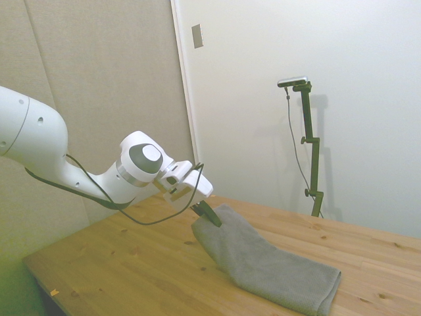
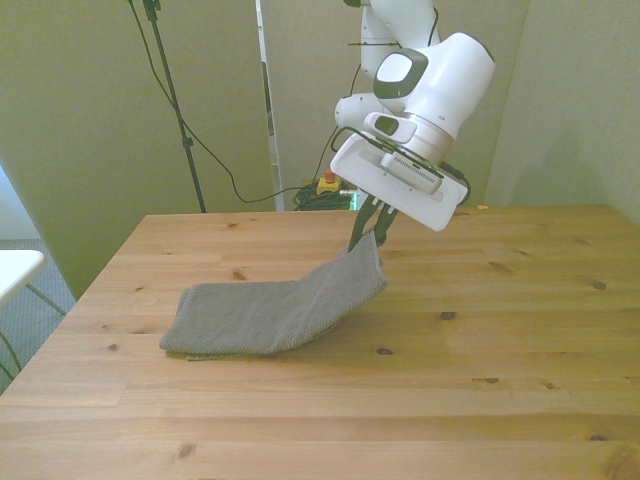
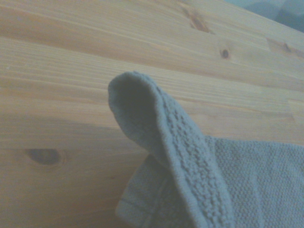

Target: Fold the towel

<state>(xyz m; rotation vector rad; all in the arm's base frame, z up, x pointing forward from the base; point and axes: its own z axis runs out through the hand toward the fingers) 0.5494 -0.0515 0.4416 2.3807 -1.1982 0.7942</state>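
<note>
The gripper (image 2: 368,228) has its jaws pinched on one end of the towel (image 2: 275,310), lifting that edge off the tabletop (image 2: 500,330), likely to carry it toward nine o'clock over the flat half.

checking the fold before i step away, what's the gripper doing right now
Gripper: shut on one end of the grey towel, holding that end lifted off the table while the rest lies flat.
</note>
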